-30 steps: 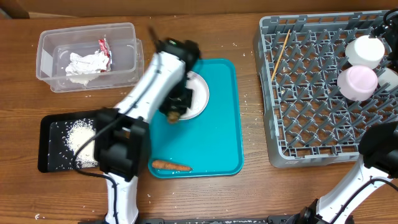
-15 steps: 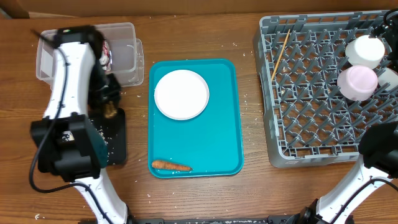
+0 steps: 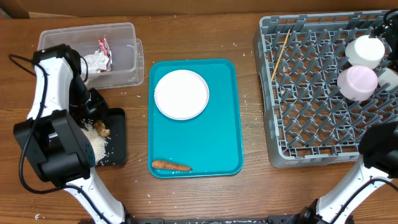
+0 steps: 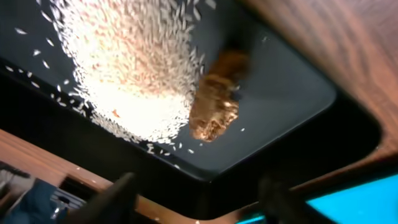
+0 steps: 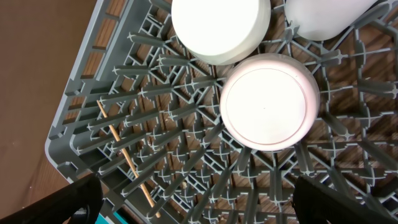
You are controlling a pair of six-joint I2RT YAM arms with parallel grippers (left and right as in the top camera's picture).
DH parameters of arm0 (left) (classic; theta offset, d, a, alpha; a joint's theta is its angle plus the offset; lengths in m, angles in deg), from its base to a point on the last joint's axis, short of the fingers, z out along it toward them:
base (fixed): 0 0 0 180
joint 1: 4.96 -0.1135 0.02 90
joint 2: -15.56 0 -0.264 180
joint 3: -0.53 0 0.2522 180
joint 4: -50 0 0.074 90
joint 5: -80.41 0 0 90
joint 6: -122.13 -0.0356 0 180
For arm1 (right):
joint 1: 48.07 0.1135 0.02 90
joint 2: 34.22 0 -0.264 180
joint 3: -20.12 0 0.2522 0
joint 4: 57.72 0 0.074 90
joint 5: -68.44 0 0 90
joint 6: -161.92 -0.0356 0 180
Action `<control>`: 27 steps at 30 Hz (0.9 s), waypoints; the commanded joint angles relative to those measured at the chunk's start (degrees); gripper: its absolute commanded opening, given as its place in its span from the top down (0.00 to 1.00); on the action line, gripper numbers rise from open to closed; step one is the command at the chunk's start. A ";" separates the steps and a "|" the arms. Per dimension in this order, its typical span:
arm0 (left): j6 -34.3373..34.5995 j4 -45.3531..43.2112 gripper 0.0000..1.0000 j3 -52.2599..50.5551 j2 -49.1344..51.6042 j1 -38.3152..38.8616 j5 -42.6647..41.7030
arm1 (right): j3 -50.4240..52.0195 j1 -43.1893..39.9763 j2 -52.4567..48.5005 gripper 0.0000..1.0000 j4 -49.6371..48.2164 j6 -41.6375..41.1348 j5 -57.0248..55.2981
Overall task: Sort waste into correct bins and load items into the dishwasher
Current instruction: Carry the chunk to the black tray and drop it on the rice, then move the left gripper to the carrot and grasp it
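Plainly, the brown food lump [image 4: 214, 106] lies in the black tray [image 4: 292, 106] at the near left of the table [image 3: 186, 37], touching the edge of the one heap of rice [image 4: 130, 68], with loose grains scattered around it. The jaws of the left arm [image 3: 48, 93] hover just over this tray, spread wide apart with nothing between them.

There are two bins. The second is the clear tub [image 3: 43, 59] at the far left, just beyond the black tray. It holds one crumpled napkin [image 3: 93, 60] and one red-and-white wrapper [image 3: 103, 46], side by side, the napkin partly hidden by the arm.

In the middle sits one teal tray [image 3: 224, 137]. It carries one white plate [image 3: 181, 94] towards its far end and one carrot stick [image 3: 171, 165] close to its near edge, the two well apart. A few stray grains lie on the table left of it.

On the right is the one grey dish rack [image 3: 311, 124]. One thin wooden stick [image 3: 279, 56] lies slanted across its far left part. Three round white pieces stand close together in its far right corner: a cup [image 5: 221, 28], a faintly pink bowl [image 5: 270, 102] just beside it, and a third [image 5: 329, 15] cut off by the edge of the wrist view. The jaws of the right arm [image 3: 380, 146] hang above these, wide open and holding nothing.
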 commanded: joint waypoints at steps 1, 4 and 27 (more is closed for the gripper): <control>0.61 -0.17 0.29 -0.79 -1.92 -0.09 0.13 | -0.63 -0.17 0.90 0.00 -0.22 -0.04 0.35; 0.61 0.26 0.30 0.09 -1.99 -0.02 0.11 | -0.63 -0.17 0.90 0.00 -0.22 -0.04 0.35; -3.76 2.43 0.20 -7.63 -10.75 40.22 -6.93 | -0.63 -0.17 0.90 0.00 -0.22 -0.04 0.35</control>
